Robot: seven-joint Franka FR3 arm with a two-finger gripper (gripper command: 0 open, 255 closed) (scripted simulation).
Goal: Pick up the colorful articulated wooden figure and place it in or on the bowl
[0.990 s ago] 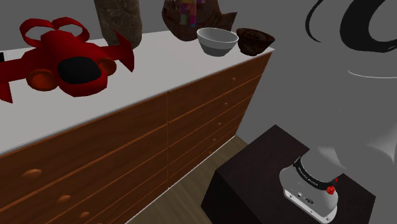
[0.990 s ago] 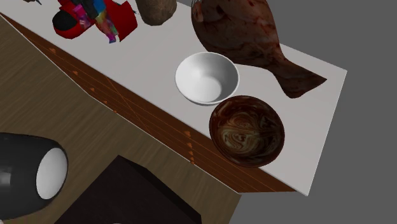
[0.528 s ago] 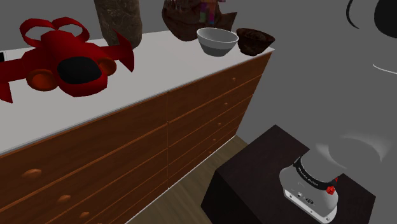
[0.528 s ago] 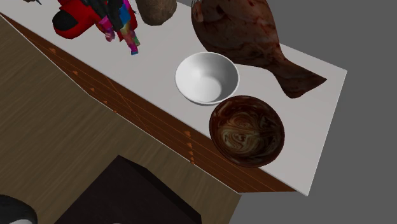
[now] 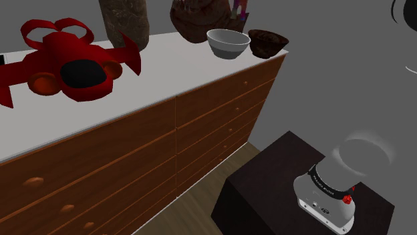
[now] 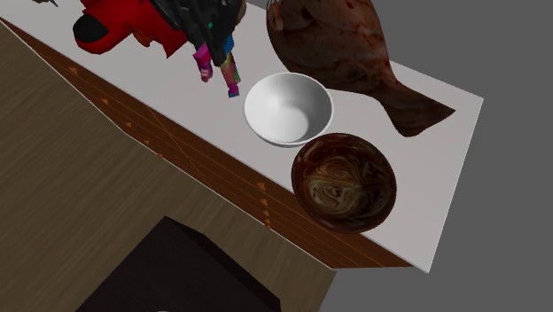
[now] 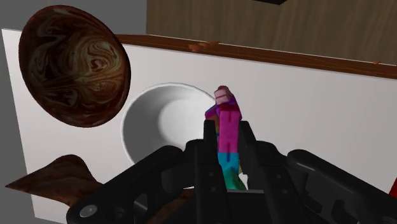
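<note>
Aloft above the white dresser top [image 6: 439, 173], the black gripper [image 7: 227, 130] pinches the colourful jointed figure [image 7: 228, 114] between its two fingers [image 7: 249, 145], which clasp its trunk from either side. We see the magenta and blue body rise past the fingertips, with a patch of green lower down between them. Scanning the wrist view across to the hand, we meet first a brown marbled bowl [image 7: 73, 63], well off to one side of the fingers. Next comes a plain white bowl [image 7: 156, 127] just beside it, lying just beyond the fingertips. The figure's head overlaps that white bowl's near rim, so the fingers stand at its edge, not over its middle. In the second exterior view we read from a red toy plane [image 6: 111, 27] behind the gripper, to the figure dangling beneath the dark hand. The white bowl sits just past the fingers, and the marbled bowl lies farther along the same line. A brown fish-shaped piece [image 6: 337, 44] lies on the far side of both bowls from the dresser's wooden front. From the shoulder view we catch the figure's purple tints at the top edge, above the two bowls and clear of the dresser top. The dark stand [image 5: 267, 180] sits on the floor well apart from it.
</note>
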